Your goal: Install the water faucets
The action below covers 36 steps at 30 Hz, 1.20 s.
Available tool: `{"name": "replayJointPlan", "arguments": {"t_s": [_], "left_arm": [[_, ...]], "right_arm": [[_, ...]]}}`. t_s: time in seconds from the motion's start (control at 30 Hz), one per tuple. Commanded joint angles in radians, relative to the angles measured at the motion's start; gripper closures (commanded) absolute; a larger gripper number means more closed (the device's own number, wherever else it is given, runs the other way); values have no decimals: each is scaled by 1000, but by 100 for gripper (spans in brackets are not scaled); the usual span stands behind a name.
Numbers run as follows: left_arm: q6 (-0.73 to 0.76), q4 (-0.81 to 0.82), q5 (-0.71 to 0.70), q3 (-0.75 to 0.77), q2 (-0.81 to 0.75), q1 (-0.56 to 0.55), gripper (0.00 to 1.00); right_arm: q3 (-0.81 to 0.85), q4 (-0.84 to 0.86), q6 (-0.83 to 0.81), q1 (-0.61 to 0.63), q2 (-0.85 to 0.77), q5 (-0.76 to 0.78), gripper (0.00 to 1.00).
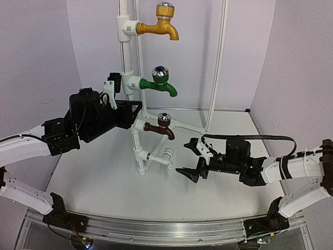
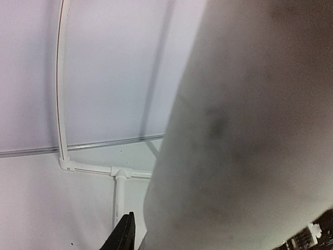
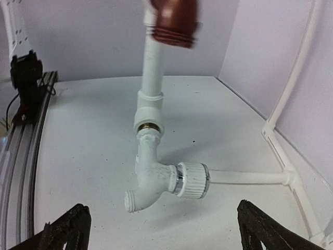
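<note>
From above, four plastic faucets sit on one upright white pipe (image 1: 125,57): a yellow faucet (image 1: 162,25) topmost, then a green faucet (image 1: 162,82), a brown faucet (image 1: 162,126), and an all-white faucet (image 1: 156,156) lowest, near the white surface (image 1: 104,192). The right wrist view shows only two of them — the all-white faucet (image 3: 156,179), joined to the lowest fitting, and the brown one's underside. The left wrist view shows none, just the blurred pipe filling it. The left gripper (image 1: 136,110) has its fingers clenched on that pipe. The right gripper (image 1: 191,159) is spread wide, grasping nothing — just beside the all-white faucet.
</note>
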Motion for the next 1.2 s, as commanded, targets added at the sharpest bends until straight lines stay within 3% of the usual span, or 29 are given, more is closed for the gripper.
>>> {"name": "replayJointPlan", "arguments": {"t_s": [0.0,0.23,0.4,0.63,0.77,1.03,1.17], "left_arm": [[-266,-147,127,0,33,-14,100],[-266,-152,128,5,26,-14,100],[-270,-156,123,5,20,-14,100],[-268,-156,126,10,26,-14,100],[-268,-156,126,9,25,-14,100],[-267,-156,132,17,32,-14,100],[-269,-156,134,14,27,-14,100]], "right_arm": [[87,-25,-326,25,62,-61,2],[178,26,-395,50,215,-79,2],[202,116,-379,52,293,-46,7],[157,347,-174,52,391,24,32],[113,462,-47,53,417,70,41],[134,498,290,51,465,74,63],[128,504,473,52,468,77,79]]}}
